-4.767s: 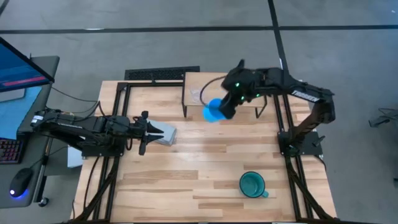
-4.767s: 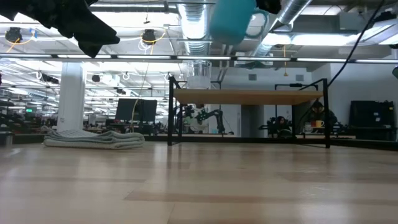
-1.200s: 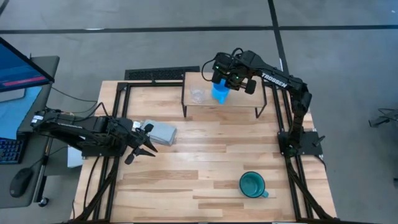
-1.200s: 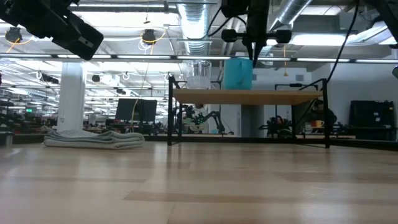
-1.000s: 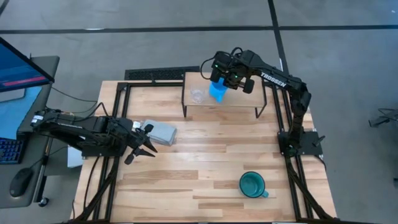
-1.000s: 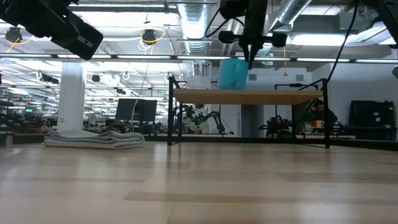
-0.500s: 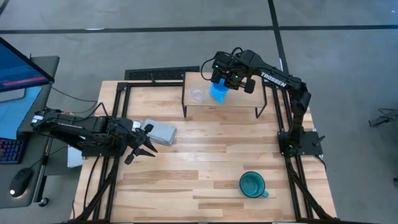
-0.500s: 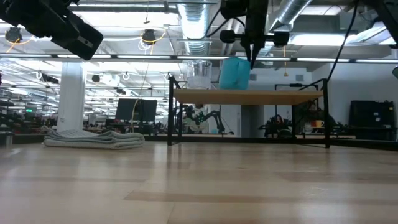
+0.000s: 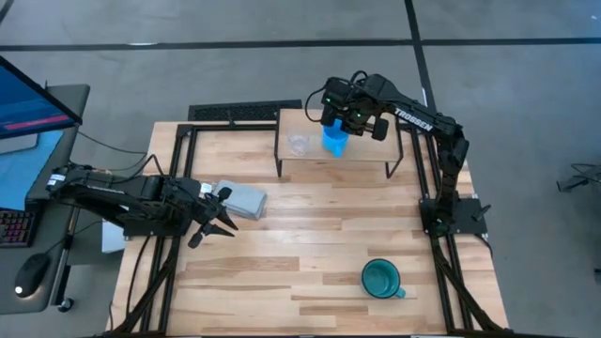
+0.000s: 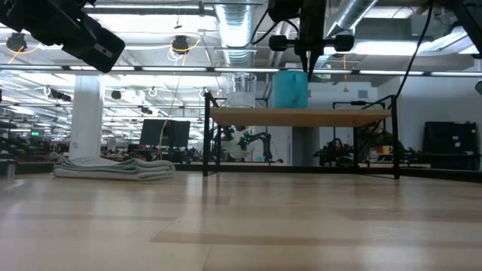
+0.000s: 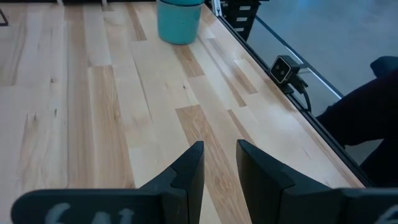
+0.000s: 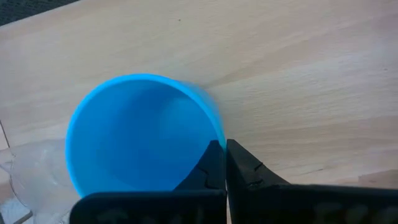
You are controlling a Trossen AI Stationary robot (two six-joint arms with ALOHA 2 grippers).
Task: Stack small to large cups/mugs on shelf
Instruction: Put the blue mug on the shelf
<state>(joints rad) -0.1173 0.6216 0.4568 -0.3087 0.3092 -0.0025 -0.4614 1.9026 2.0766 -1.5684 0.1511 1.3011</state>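
Observation:
The bright blue mug [image 9: 334, 142] stands upright on the light-wood shelf [image 9: 368, 161] at the table's far edge, just right of the tiny clear glass cup [image 9: 299, 144]. The glass cup rests on its base on the shelf [image 10: 239, 90]. My right gripper [image 12: 225, 152] is above the mug, shut on it. The teal-green mug [image 9: 382, 279] stands on the tabletop near the front right and shows in the left wrist view [image 11: 180, 22]. My left gripper [image 9: 214, 225] hovers open and empty over the table's left side. My right gripper pinches the blue mug's rim [image 12: 216, 127] on the side away from the glass cup, one finger inside the mug and one outside. The fingers [image 10: 307, 64] come from above, pointing down. The mug [image 10: 290, 89] is upright, its base on the shelf board [image 10: 331, 116].
A folded grey cloth [image 9: 242, 200] lies on the tabletop beside my left gripper. The shelf's black legs [image 9: 278, 164] stand on the table. Bare planks lie between the shelf and the teal-green mug.
The blue mug was tipped toward the glass cup in my right gripper's hold. It has been turned back upright and now stands level on the shelf. My right gripper has shifted toward the table's far edge and stays shut on the rim.

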